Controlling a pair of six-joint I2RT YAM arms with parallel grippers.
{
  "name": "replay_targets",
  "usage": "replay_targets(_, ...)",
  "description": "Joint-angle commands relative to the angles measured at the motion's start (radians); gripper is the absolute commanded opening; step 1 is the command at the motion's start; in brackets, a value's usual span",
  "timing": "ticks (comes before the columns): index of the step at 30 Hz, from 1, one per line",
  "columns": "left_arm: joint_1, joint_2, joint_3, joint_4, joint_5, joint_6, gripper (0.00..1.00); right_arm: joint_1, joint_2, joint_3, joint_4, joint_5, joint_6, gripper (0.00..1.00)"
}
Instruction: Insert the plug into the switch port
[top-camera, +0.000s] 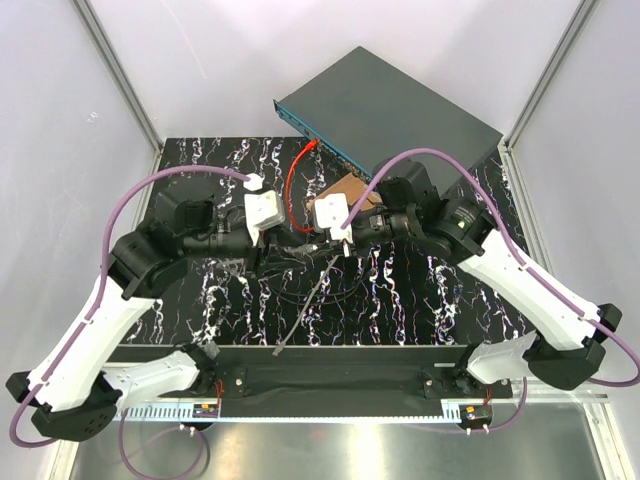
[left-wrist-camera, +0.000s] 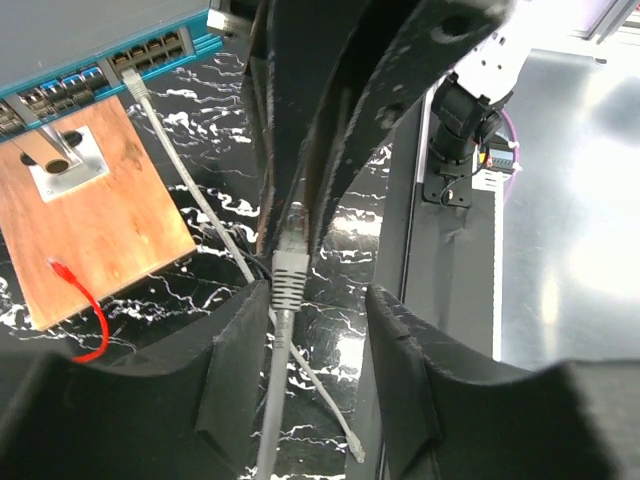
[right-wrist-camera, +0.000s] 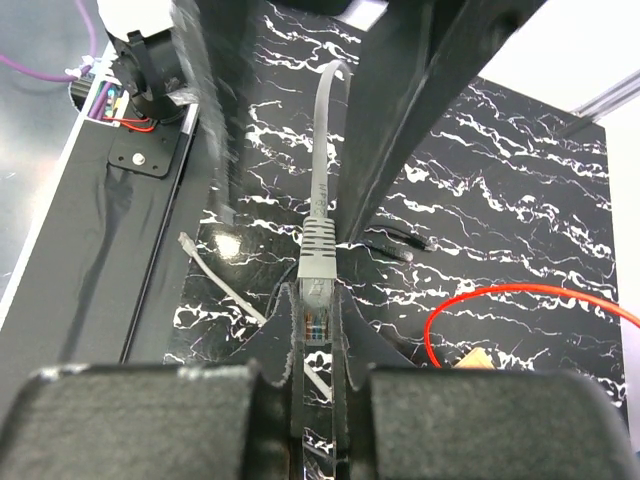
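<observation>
Right gripper (right-wrist-camera: 316, 305) is clamped on the grey cable's clear plug (right-wrist-camera: 316, 325), held well in front of the switch (top-camera: 390, 110). Left gripper (left-wrist-camera: 318, 330) has its jaws apart, loosely around the cable (left-wrist-camera: 272, 400). The plug is in hand; the next move is likely the left gripper closing on the cable and the right letting go.

Left arm (top-camera: 95, 320): forearm angled inward from left, wrist pointing right. Right arm (top-camera: 525, 280): mirror pose, forearm angled inward from right, wrist pointing left. My two pincers meet nose to nose, nearly touching. Left pincer (left-wrist-camera: 318, 300): fingers (left-wrist-camera: 240, 380) partly open, loosely around the cable. Right pincer (right-wrist-camera: 315, 300): fingers (right-wrist-camera: 270, 345) pinched tight on plug (right-wrist-camera: 318, 255).
</observation>
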Motion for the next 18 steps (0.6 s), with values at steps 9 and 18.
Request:
replay_targets(9, 0.005, -0.019, -0.047, 0.086, -0.017, -0.002, 0.34, 0.017, -0.049, -0.003, 0.050, -0.008, -0.005, 0.00)
replay_targets(18, 0.003, -0.036, -0.042, 0.113, -0.024, -0.008, 0.42, 0.023, -0.053, -0.024, 0.049, -0.011, -0.006, 0.00)
